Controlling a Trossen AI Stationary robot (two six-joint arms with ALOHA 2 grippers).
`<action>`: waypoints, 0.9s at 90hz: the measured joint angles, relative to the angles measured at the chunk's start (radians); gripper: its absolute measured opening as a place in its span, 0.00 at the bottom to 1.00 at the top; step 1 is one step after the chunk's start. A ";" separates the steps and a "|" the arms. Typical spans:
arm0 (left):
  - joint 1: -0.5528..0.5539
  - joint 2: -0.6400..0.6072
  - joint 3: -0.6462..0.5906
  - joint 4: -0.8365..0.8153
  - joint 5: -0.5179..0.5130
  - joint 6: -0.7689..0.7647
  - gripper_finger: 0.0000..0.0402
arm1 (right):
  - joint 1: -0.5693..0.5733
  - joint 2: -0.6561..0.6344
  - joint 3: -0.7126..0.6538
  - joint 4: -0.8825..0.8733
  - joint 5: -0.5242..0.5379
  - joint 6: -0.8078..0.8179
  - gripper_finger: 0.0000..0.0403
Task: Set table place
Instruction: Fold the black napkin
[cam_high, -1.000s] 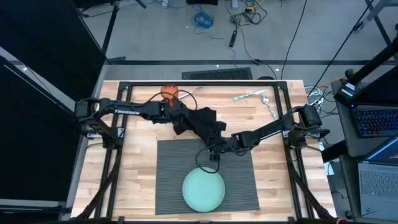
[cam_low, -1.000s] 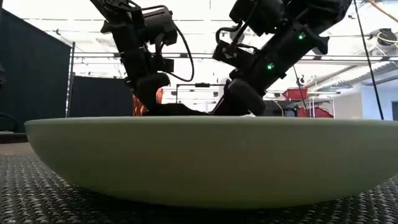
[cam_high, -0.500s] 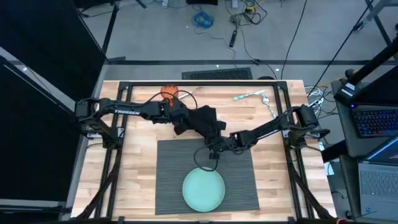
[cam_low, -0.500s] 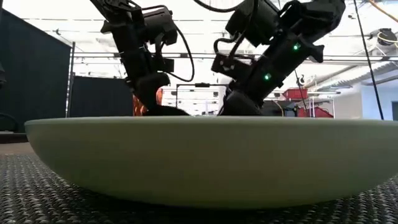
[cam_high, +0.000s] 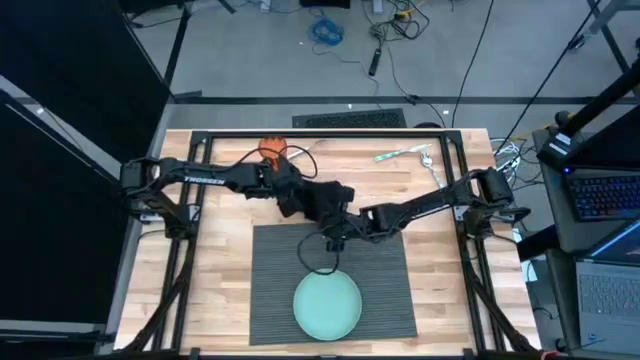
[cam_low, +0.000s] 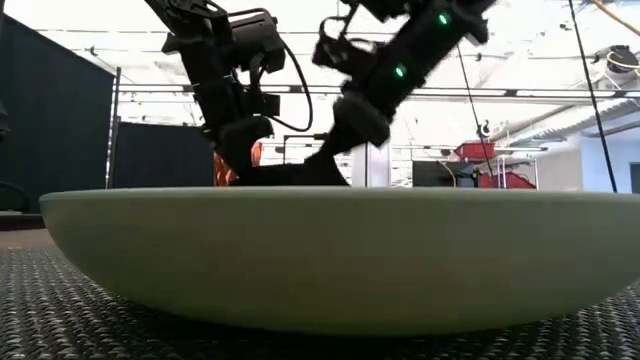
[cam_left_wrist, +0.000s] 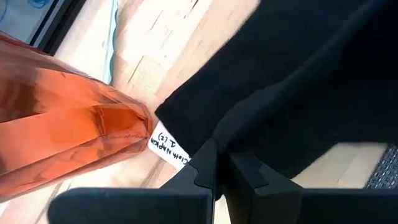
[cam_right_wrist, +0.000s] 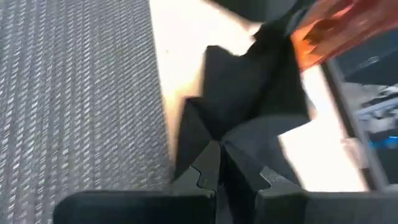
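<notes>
Since 1 second ago the right pincer (cam_high: 333, 226) has moved left toward the left pincer, bringing the black folded cloth napkin's edge along, its fingers pressed together on that edge at the far border of the dark grey ribbed rectangular placemat (cam_high: 385, 285). The left pincer (cam_high: 290, 196) is clamped on the napkin's other side, beside a translucent orange cup (cam_high: 271, 149). The plate sits on the placemat's near half, on the light butcher-block wooden worktop (cam_high: 220, 270).
</notes>
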 joint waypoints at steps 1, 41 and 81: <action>0.000 0.000 0.000 0.000 0.000 0.000 0.00 | -0.001 0.000 0.007 -0.012 0.003 0.000 0.00; -0.003 0.000 0.000 -0.019 0.011 -0.002 0.00 | -0.142 0.000 0.057 -0.250 0.012 0.063 0.00; -0.003 0.000 0.000 -0.019 0.078 0.025 0.00 | -0.282 0.000 0.057 -0.262 -0.111 0.096 0.00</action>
